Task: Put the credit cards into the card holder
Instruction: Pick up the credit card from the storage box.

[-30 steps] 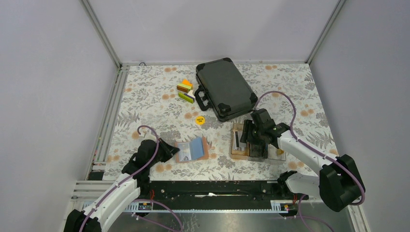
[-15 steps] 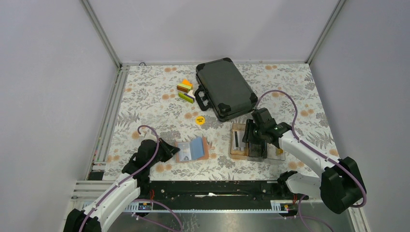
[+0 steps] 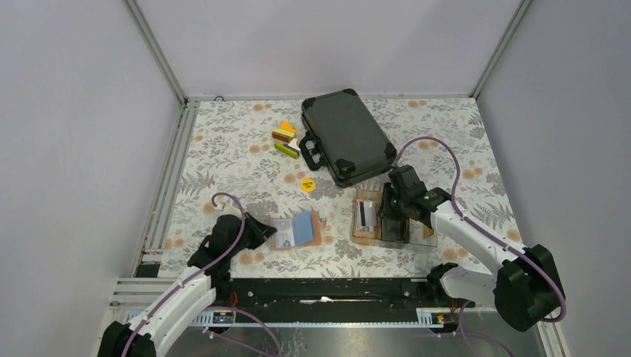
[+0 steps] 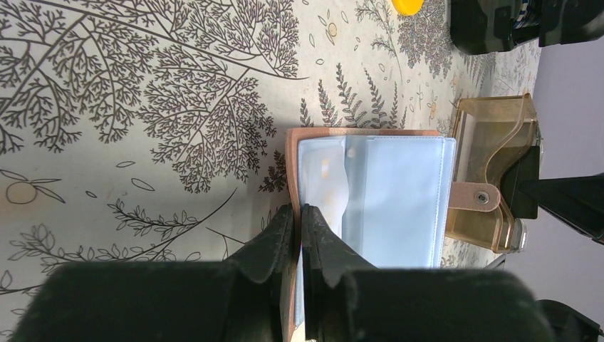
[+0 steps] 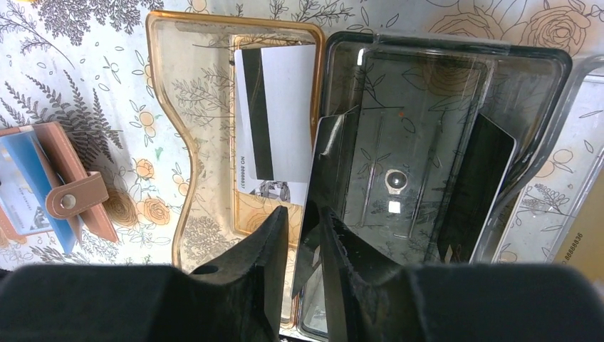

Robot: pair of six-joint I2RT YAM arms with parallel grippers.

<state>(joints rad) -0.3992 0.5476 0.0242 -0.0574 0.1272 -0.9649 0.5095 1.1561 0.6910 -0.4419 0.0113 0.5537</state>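
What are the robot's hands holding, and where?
Left gripper pinches the card holder at its left edge. Right gripper straddles a dark card at one edge; grip unclear.

White links (image 3: 177,296), black joints (image 3: 521,279), purple cables (image 3: 428,145) (one per arm); left gripper (image 4: 298,211), right gripper (image 5: 303,214) matte black.

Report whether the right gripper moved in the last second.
Yes. In the top view the right gripper has shifted slightly right, away from the amber tray's left rim, baring more of the white card.

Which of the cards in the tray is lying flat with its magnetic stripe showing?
The white-grey card in the amber compartment. The dark cards in the smoky compartment next to it stand tilted instead.
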